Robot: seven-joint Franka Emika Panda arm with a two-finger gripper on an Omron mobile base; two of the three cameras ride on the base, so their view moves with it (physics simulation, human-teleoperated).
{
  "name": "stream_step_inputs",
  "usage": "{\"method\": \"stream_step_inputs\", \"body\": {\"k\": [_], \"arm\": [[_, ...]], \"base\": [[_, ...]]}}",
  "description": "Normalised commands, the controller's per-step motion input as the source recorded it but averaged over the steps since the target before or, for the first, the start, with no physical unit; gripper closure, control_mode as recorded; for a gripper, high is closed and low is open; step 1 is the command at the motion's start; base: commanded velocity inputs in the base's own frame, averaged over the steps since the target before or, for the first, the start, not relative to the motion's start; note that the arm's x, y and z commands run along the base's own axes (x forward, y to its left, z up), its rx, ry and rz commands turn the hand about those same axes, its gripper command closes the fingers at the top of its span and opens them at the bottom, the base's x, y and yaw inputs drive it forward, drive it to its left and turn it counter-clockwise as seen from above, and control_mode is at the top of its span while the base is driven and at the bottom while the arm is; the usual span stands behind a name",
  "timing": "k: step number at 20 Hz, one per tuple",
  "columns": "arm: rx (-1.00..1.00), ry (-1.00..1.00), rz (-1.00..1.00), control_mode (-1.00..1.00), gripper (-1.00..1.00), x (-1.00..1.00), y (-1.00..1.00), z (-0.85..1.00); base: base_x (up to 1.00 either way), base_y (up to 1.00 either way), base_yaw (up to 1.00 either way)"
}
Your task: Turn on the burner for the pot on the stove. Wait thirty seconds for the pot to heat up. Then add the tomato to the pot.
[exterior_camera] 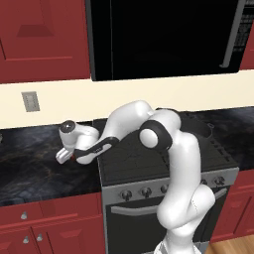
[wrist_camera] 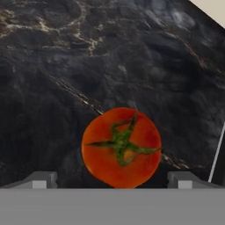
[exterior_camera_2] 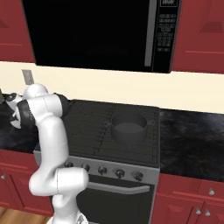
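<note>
Tomato point(exterior_camera: 72, 158) shows as a red sliver under the gripper point(exterior_camera: 63, 155) on the dark counter point(exterior_camera: 30, 158), left of the stove point(exterior_camera: 134, 158). From the right, a grey pot point(exterior_camera_2: 128, 127) sits on the stove. Hand view: round, red-orange, green star-shaped stem, centred between spread fingertips point(wrist_camera: 40, 180), ungrasped.

A dark marbled stone counter point(exterior_camera: 34, 163) runs left of the stove point(exterior_camera_2: 113, 131); the tomato point(wrist_camera: 121, 147) lies on it, and a grey pot point(exterior_camera_2: 128, 127) stands on the stove's grates
</note>
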Motion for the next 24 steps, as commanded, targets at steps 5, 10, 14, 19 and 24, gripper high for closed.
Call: {"method": "stream_step_inputs", "body": {"k": [5,10,14,19,24], "arm": [[0.00,0.00,0.00,-1.00,-1.00,0.13,0.00,-0.08],[0.00,0.00,0.00,-1.00,-1.00,0.14,0.00,-0.10],[0.00,0.00,0.00,-1.00,-1.00,0.05,0.00,-0.14],[0.00,0.00,0.00,-1.00,1.00,0.02,0.01,-0.12],[0.00,0.00,0.00,-1.00,1.00,0.00,0.00,0.00]], "base": [[0.00,0.00,0.00],[0.00,0.00,0.00],[0.00,0.00,0.00],[0.00,0.00,0.00],[0.00,0.00,0.00]]}}
